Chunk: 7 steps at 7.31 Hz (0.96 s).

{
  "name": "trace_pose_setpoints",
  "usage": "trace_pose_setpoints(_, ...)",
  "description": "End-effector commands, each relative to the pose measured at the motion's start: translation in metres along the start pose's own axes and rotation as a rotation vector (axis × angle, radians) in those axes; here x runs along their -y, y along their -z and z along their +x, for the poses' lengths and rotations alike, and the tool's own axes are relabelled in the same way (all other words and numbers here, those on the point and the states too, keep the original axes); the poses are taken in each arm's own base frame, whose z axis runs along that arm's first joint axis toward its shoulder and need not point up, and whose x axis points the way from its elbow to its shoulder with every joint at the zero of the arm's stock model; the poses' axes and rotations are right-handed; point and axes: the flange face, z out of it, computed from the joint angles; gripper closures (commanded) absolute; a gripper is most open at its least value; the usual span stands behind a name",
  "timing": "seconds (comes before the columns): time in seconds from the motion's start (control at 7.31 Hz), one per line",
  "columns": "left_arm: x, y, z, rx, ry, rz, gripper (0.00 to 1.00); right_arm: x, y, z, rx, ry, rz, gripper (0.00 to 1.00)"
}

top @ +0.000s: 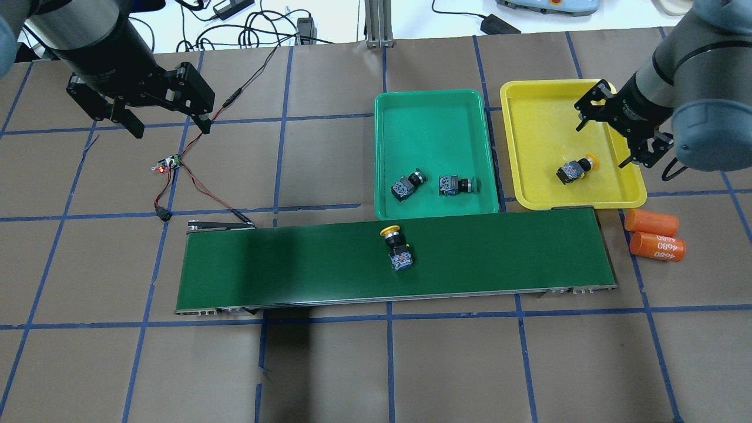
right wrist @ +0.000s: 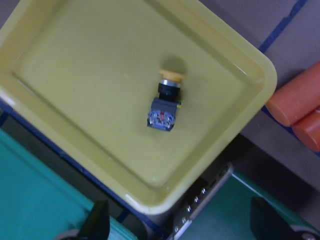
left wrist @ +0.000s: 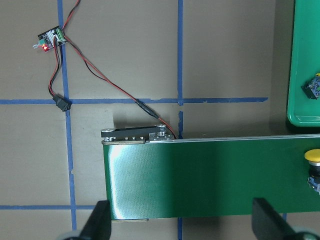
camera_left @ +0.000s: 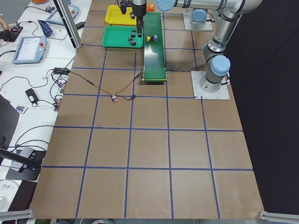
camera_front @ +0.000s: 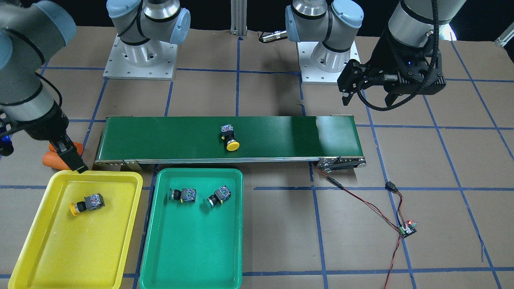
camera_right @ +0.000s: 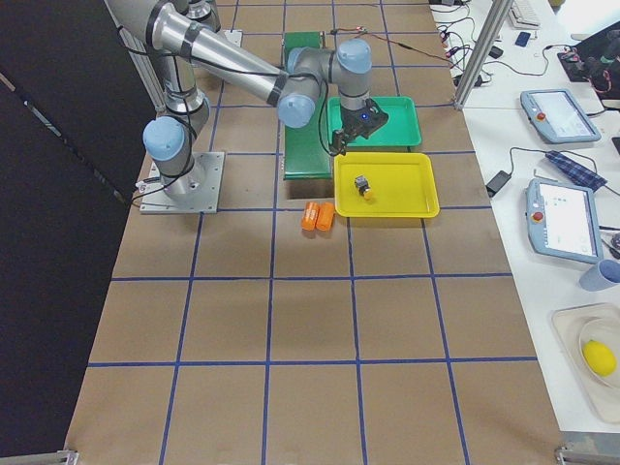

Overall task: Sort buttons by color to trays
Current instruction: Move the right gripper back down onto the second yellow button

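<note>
One yellow-capped button (top: 396,247) lies on the dark green belt near its middle, also seen in the front view (camera_front: 229,138). A second yellow button (top: 576,168) rests on its side in the yellow tray (top: 537,111). My right gripper (top: 608,141) hovers open above it with nothing between its fingers, and the right wrist view looks straight down on that button (right wrist: 165,102). Two green-capped buttons (top: 406,185) (top: 455,185) lie in the green tray (top: 435,117). My left gripper (top: 169,124) hangs open and empty beyond the belt's left end.
The conveyor belt (top: 282,264) runs across the table in front of both trays. Two orange cylinders marked 4680 (top: 653,235) lie right of the belt's end. A small circuit board (top: 170,163) with red and black wires sits off to the side of my left gripper.
</note>
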Motion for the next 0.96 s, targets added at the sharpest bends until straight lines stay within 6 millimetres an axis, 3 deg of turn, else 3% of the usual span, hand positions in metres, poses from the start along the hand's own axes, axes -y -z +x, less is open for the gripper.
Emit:
trace_pose_setpoints(0.0, 0.001, 0.000, 0.000, 0.000, 0.001, 0.000, 0.00, -0.049, 0.024, -0.009, 0.003, 0.091, -0.030, 0.00)
trace_pose_setpoints(0.14, 0.001, 0.000, 0.000, 0.000, 0.001, 0.001, 0.00, -0.087, 0.020, -0.033, 0.031, 0.269, -0.067, 0.00)
trace_pose_setpoints(0.27, 0.003, -0.001, 0.000, 0.000, 0.003, -0.002, 0.00, -0.111, 0.012, -0.043, 0.024, 0.445, -0.074, 0.00)
trace_pose_setpoints(0.41, 0.002, -0.002, 0.000, -0.002, 0.003, -0.003, 0.00, -0.119, 0.011, -0.045, 0.027, 0.549, -0.081, 0.00)
trace_pose_setpoints(0.68, 0.002, -0.001, 0.000, -0.002, 0.004, -0.002, 0.00, -0.131, 0.013, -0.052, 0.067, 1.052, -0.070, 0.00)
trace_pose_setpoints(0.82, 0.001, 0.000, 0.000, -0.002, 0.004, 0.000, 0.00, -0.130, 0.013, -0.053, 0.068, 1.067, -0.068, 0.00)
